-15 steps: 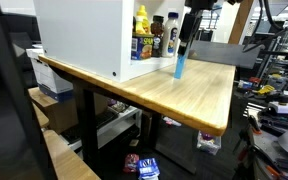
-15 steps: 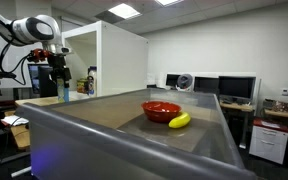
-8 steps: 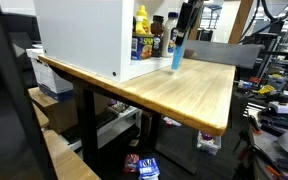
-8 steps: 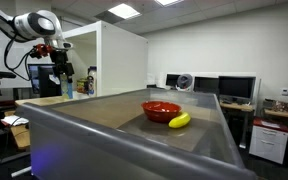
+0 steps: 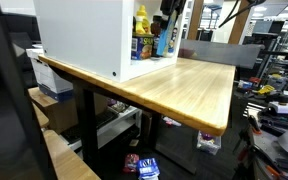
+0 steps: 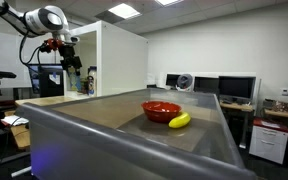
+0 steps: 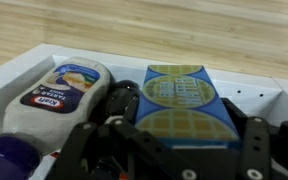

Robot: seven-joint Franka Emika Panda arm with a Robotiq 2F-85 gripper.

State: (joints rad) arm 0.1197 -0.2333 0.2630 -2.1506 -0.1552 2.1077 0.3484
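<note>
A blue box (image 7: 189, 100) printed with yellow circles is clamped between the jaws; in the wrist view a dark finger (image 7: 119, 105) is seen against each long side of it. In an exterior view the blue box (image 5: 164, 40) is held at the open front of the white cabinet (image 5: 84, 35), above the far end of the wooden bench (image 5: 184, 90). Whether it rests on the cabinet floor cannot be told.

Just to one side of the box, a tartar sauce bottle (image 7: 64, 95) with a blue label is seen on the white surface, its label turned to the wrist camera and its dark cap (image 7: 9, 158) at the lower edge. Inside the cabinet, a yellow bottle (image 5: 141, 18) and a dark bottle (image 5: 156, 32) are stood close by the box.

In an exterior view the arm (image 6: 46, 18) is reached over to the cabinet (image 6: 119, 60). Well apart from it, a red bowl (image 6: 161, 109) and a banana (image 6: 180, 120) are seen lying just beside each other on a grey surface.
</note>
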